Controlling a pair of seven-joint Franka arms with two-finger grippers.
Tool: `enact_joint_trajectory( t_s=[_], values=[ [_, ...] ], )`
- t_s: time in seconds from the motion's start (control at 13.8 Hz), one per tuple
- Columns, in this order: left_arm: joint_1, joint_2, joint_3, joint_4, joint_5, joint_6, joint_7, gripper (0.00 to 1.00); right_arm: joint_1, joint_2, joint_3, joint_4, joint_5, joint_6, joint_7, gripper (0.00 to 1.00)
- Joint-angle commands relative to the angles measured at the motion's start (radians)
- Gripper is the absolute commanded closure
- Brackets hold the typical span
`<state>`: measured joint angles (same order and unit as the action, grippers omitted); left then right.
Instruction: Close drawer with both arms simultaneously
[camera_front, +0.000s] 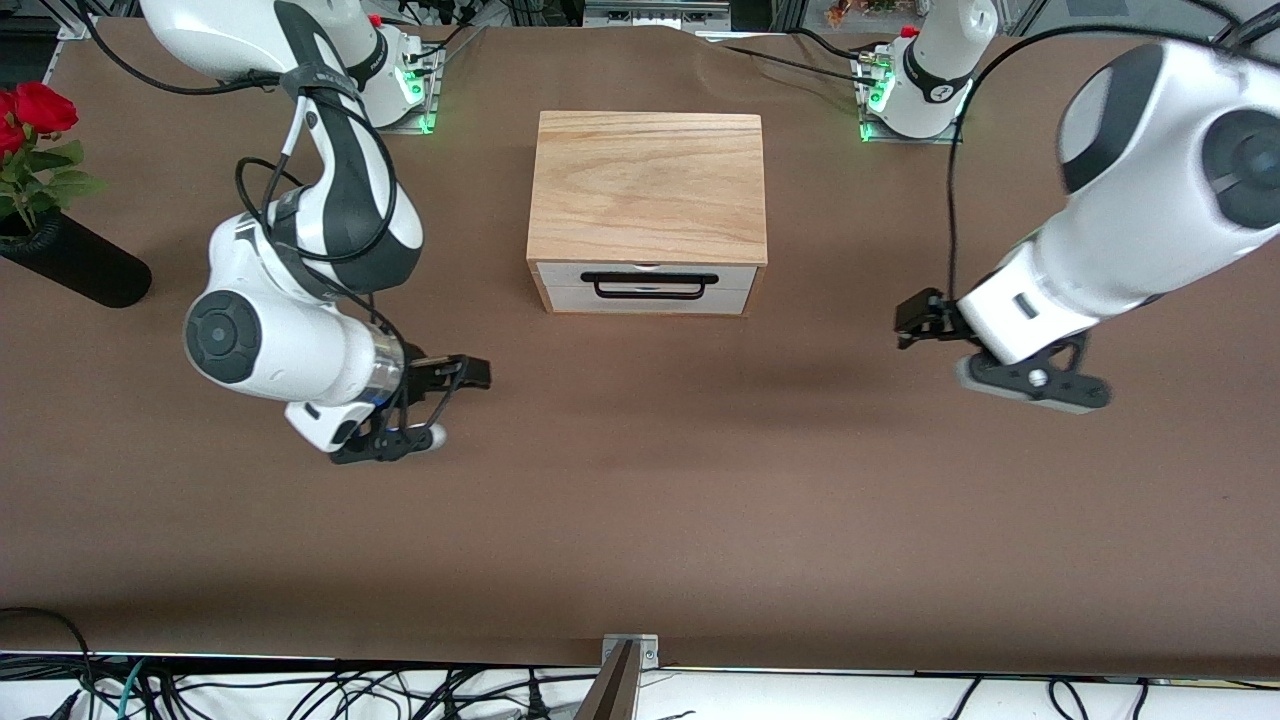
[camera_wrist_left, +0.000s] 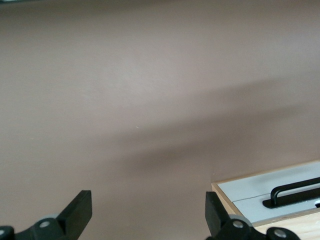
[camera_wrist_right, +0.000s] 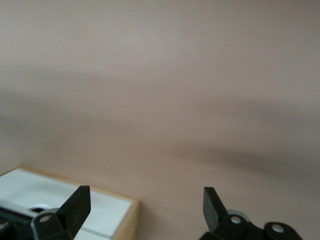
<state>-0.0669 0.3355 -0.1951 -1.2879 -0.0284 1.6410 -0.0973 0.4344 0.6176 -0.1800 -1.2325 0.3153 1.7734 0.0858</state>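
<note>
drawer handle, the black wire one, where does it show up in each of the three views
Front view: the handle lies across the white drawer front, mid-table, under the wooden box top.
Left wrist view: one end of the handle shows at the lower corner, past the left gripper, whose fingers stand open.
Right wrist view: only a sliver of handle shows at the lower corner, beside the open right gripper.
Shared landmark: the white drawer front.

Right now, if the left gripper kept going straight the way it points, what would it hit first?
The brown table top: the left gripper, fingers open, points almost straight down at it. Depth is unclear.
</note>
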Motion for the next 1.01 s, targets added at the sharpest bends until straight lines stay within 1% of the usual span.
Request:
enact_joint_trajectory(
  t_s=[0.0, 0.07, 0.14, 0.22, 0.29, 0.36, 0.51, 0.58, 0.65, 0.8, 0.94],
  values=[
    [0.022, -0.071, 0.032, -0.051, 0.022, -0.009, 0.005, 0.0, 0.0, -0.004, -0.079, 0.031, -0.019, -0.005, -0.037, 0.0],
    [0.015, -0.14, 0.075, -0.12, 0.022, -0.006, 0.01, 0.0, 0.0, -0.004, -0.114, 0.04, -0.018, -0.002, -0.031, 0.0],
    [0.015, -0.218, 0.082, -0.184, 0.021, -0.006, 0.014, 0.0, 0.001, -0.004, -0.157, 0.047, -0.018, 0.0, -0.029, 0.0],
    [0.013, -0.301, 0.082, -0.274, 0.018, -0.006, 0.013, 0.0, 0.006, -0.007, -0.198, 0.047, -0.018, 0.0, -0.028, 0.0],
    [0.013, -0.344, 0.082, -0.341, 0.013, -0.004, -0.005, 0.0, 0.004, -0.015, -0.216, 0.047, -0.021, 0.0, -0.031, 0.0],
    [0.019, -0.36, 0.085, -0.353, 0.013, -0.004, 0.013, 0.0, -0.014, -0.039, -0.216, 0.045, -0.024, -0.002, -0.032, 0.0],
    [0.024, -0.36, 0.098, -0.35, 0.019, -0.027, 0.008, 0.0, -0.052, -0.09, -0.208, 0.028, -0.048, 0.003, -0.031, 0.0],
    [0.03, -0.354, 0.098, -0.34, 0.015, -0.062, 0.01, 0.0, -0.077, -0.117, -0.199, 0.019, -0.048, 0.023, -0.032, 0.0],
    [0.03, -0.348, 0.097, -0.321, 0.021, -0.079, 0.016, 0.0, -0.1, -0.155, -0.176, 0.004, -0.048, 0.043, -0.032, 0.0],
    [0.029, -0.343, 0.097, -0.315, 0.021, -0.092, 0.011, 0.0, -0.153, -0.229, -0.138, -0.063, -0.056, 0.061, -0.031, 0.0],
    [0.03, -0.343, 0.098, -0.312, 0.019, -0.134, 0.013, 0.0, -0.209, -0.289, -0.133, -0.111, -0.073, 0.084, -0.032, 0.0]
  ],
)
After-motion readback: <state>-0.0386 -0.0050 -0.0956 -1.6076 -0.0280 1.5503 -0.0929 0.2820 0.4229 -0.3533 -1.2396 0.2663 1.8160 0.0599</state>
